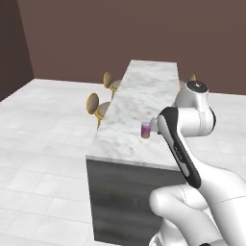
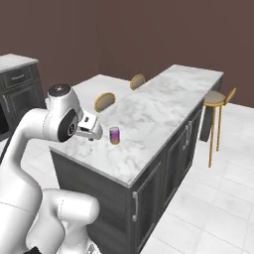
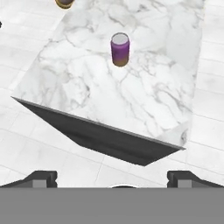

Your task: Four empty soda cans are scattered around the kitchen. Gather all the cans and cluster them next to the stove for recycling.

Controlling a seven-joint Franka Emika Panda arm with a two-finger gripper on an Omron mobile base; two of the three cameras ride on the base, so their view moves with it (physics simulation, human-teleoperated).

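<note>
Purple soda can point(image 3: 120, 49) upright on marble island point(image 3: 144, 96); label unreadable.

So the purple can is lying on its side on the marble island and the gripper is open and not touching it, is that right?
Not quite. The purple can stands upright on the marble island, silver top up, as the hand view shows. The rest holds: the gripper is open, short of the can and not touching it.
</note>
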